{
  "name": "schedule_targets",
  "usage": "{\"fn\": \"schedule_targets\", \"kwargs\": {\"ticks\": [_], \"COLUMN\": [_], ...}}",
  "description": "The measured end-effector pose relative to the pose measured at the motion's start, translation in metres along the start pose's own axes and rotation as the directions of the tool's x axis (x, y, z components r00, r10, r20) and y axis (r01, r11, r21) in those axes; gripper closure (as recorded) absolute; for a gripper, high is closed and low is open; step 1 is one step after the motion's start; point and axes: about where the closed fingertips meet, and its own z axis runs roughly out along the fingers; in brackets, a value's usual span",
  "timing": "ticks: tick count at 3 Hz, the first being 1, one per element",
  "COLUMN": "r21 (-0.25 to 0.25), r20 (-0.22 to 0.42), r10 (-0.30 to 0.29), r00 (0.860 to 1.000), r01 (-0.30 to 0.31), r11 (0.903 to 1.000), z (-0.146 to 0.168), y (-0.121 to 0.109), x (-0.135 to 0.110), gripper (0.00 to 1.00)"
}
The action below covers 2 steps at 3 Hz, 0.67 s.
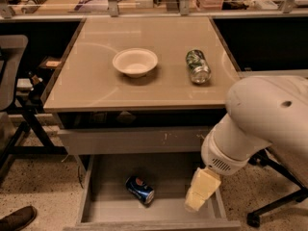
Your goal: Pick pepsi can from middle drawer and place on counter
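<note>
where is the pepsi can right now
In the camera view, the pepsi can lies on its side in the open middle drawer, near its middle, below the counter; the gripper hangs over the drawer's right side, apart from it.

Speckled terrazzo floor [43, 189]; black chair base [276, 207] right; grey chair [12, 66] left.
</note>
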Motion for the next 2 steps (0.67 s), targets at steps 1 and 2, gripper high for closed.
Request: {"fn": "schedule_targets", "kwargs": {"ticks": [1, 2], "r21": [0.017, 0.018], "r20": [0.010, 0.010], "r10": [0.065, 0.065], "r00": [0.998, 0.998], "r01": [-0.065, -0.065], "r11": [0.9977, 0.9977], "z": [0.0360, 0.0359], "y": [-0.0026, -0.0024], "x": [-0.0010, -0.0010], "gripper": [0.00, 0.00]}}
